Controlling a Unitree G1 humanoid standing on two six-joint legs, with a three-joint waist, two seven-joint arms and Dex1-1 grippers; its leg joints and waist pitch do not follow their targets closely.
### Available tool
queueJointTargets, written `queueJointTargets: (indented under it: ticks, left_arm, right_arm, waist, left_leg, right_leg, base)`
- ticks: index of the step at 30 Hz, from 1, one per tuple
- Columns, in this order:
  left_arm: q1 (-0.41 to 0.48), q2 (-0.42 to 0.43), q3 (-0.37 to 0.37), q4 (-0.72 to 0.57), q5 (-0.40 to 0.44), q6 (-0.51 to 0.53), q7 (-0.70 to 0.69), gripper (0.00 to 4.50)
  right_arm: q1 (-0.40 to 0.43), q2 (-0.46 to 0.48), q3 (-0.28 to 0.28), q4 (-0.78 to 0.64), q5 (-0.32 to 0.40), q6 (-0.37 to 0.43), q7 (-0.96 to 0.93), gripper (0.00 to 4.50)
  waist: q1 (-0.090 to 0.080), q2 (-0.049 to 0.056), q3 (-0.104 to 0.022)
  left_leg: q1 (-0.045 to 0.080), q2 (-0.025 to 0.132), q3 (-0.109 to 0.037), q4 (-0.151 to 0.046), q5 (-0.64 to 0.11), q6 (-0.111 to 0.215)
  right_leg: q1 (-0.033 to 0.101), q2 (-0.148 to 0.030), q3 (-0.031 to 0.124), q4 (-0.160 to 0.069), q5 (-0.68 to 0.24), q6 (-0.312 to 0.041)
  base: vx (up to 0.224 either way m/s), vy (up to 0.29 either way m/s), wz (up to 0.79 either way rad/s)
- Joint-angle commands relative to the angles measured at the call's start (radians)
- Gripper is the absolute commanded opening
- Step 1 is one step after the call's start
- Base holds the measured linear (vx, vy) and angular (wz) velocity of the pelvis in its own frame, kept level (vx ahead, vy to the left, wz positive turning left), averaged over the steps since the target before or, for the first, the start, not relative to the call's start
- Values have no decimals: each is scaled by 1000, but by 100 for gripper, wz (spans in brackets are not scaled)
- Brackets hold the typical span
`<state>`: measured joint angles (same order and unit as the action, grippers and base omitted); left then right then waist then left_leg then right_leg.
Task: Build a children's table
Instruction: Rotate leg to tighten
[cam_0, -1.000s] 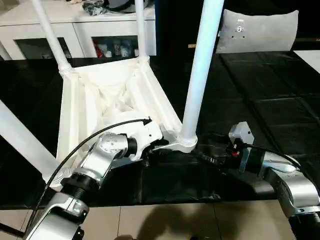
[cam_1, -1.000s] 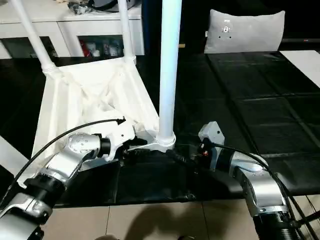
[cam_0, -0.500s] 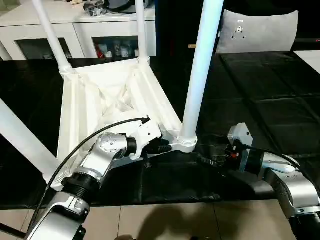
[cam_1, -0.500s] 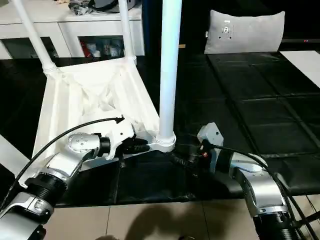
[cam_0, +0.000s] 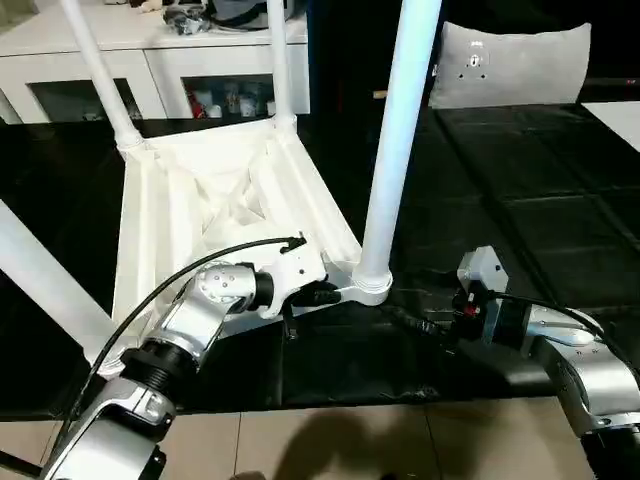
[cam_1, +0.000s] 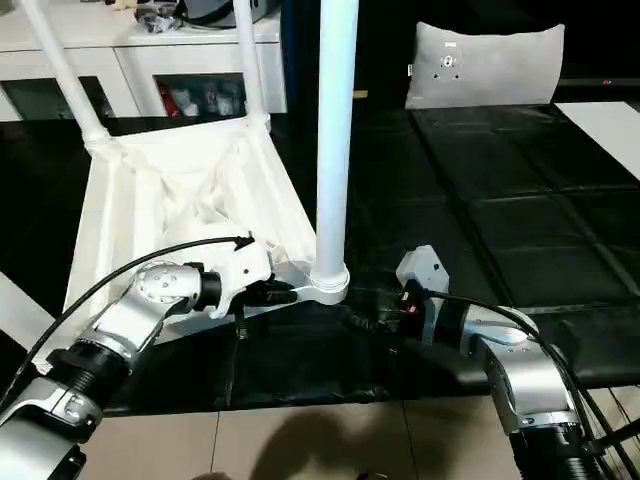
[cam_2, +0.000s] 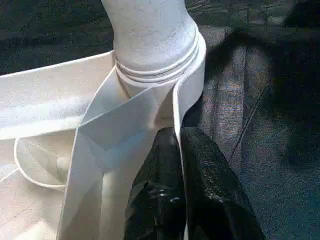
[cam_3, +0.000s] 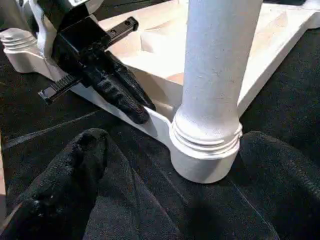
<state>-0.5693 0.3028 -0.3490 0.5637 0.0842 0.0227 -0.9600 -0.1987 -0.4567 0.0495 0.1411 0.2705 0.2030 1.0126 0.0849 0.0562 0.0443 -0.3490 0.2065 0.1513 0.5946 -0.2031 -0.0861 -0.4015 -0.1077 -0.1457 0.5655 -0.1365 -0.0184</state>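
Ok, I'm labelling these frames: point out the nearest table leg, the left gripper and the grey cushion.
nearest table leg (cam_0: 392, 170), left eye view, mid shaft.
left gripper (cam_2: 179, 137), left wrist view, fingertips at the tabletop rim.
grey cushion (cam_0: 512, 65), left eye view, front face.

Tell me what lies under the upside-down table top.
The table top rests on the black work surface, which shows all around it. What sits directly beneath it is covered.

The left arm (cam_0: 190, 325) reaches forward and inward across the picture, its silver forearm angled up to a white wrist housing. The left gripper (cam_2: 176, 137) has its two black fingers (cam_3: 120, 90) pressed together, pinching the thin white rim of the table top (cam_2: 175, 107) between them. The right arm (cam_0: 570, 350) lies low and points inward, toward the left gripper. The right gripper (cam_3: 175, 150) has its black fingers (cam_3: 70, 170) spread wide, holding nothing.
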Motion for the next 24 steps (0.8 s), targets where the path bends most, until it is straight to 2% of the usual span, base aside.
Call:
queueJointTargets:
  ticks: [1, 5, 8, 9, 11, 14, 20, 24]
  left_arm:
    - [4, 23, -13, 38, 38, 28, 3, 54]
    - [1, 25, -16, 50, 46, 19, 16, 92]
    - [3, 26, -12, 51, 27, 30, -13, 92]
    - [4, 27, -12, 50, 27, 33, -15, 61]
    - [4, 28, -11, 51, 27, 32, -17, 59]
    - [6, 29, -10, 51, 19, 43, -36, 21]
    - [2, 38, -32, 73, 49, 19, -41, 7]
    - [3, 46, -39, 69, 44, -42, -70, 7]
  right_arm:
    - [-13, -9, 13, 5, 3, -9, 12, 450]
    - [-13, -11, 15, 3, 6, -8, 20, 450]
    - [-10, -15, 16, -4, 13, 1, 34, 450]
    - [-9, -17, 17, -7, 15, 3, 38, 450]
    - [-7, -21, 20, -10, 17, 6, 45, 450]
    - [-8, -28, 23, -9, 14, 5, 53, 450]
    - [-26, -37, 18, 5, 5, -10, 59, 450]
    - [-65, -54, 12, 32, -14, -48, 60, 450]
  waist:
    - [1, -16, -63]
    - [1, -15, -63]
    - [1, -14, -63]
    - [1, -15, -63]
    - [0, -15, -64]
    - [1, -14, -64]
    - [0, -13, -63]
    - [-2, -14, -62]
  left_leg:
    - [-9, 10, 6, -70, -231, 69]
    - [-9, 9, 6, -69, -228, 72]
    - [-9, 9, 6, -69, -230, 75]
    - [-9, 8, 7, -69, -231, 75]
    - [-10, 9, 6, -69, -228, 77]
    - [-10, 9, 7, -69, -228, 77]
    - [-9, 7, 7, -68, -238, 75]
    - [-9, 5, 6, -67, -247, 72]
  right_leg:
    - [59, -42, 40, -86, -474, -74]
    - [58, -42, 39, -87, -478, -72]
    - [58, -42, 39, -88, -482, -71]
    - [57, -42, 39, -88, -485, -71]
    - [58, -42, 39, -87, -484, -71]
    - [58, -42, 39, -87, -485, -72]
    - [55, -41, 36, -92, -509, -60]
    - [55, -41, 33, -94, -527, -50]
  base:
    - [0, 0, 0]
    - [0, 0, 0]
    - [0, 0, 0]
    - [0, 0, 0]
    - [0, 0, 0]
    - [0, 0, 0]
    - [0, 0, 0]
    - [0, 0, 0]
